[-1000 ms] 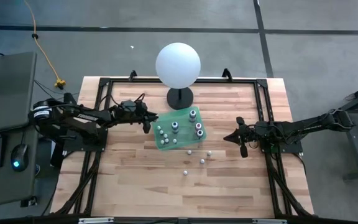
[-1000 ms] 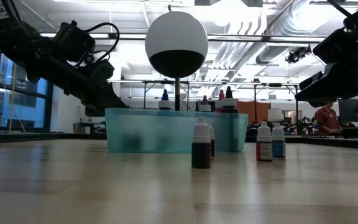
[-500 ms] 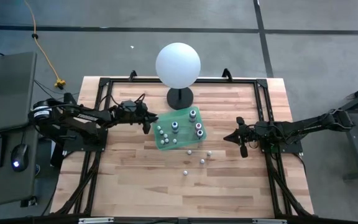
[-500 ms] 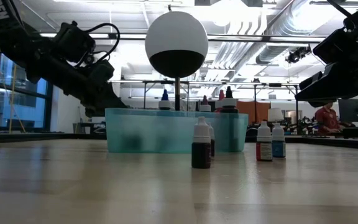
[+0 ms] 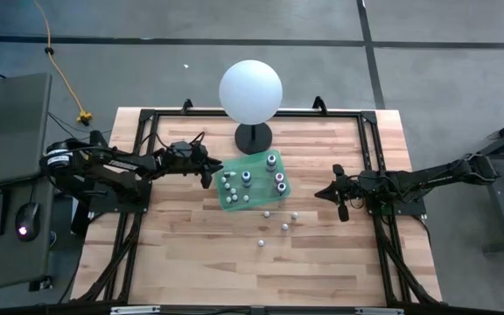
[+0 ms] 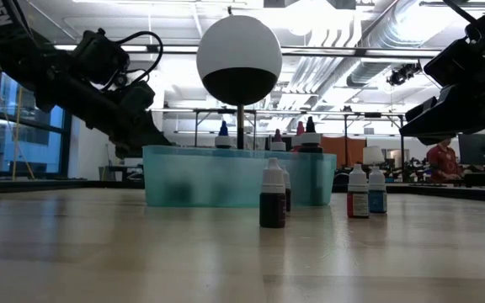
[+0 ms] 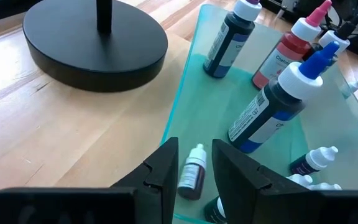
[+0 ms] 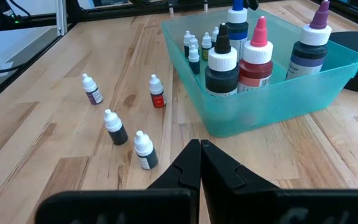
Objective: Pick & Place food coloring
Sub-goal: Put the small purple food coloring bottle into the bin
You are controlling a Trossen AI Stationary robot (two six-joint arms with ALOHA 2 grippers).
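teal bin (image 5: 233, 203) under left claw (image 7: 194, 165)

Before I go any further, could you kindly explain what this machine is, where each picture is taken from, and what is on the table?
Two dark robot arms work at a pale wooden table. One picture looks straight down, one level across the tabletop, and one comes from each wrist. A translucent teal plastic tub holds tall and small dye bottles; four tiny white-capped food coloring bottles stand loose beside it. A white sphere on a black stand stands behind. The left gripper hovers over a small bottle in the tub, fingers parted, holding nothing. The right gripper waits shut and empty.
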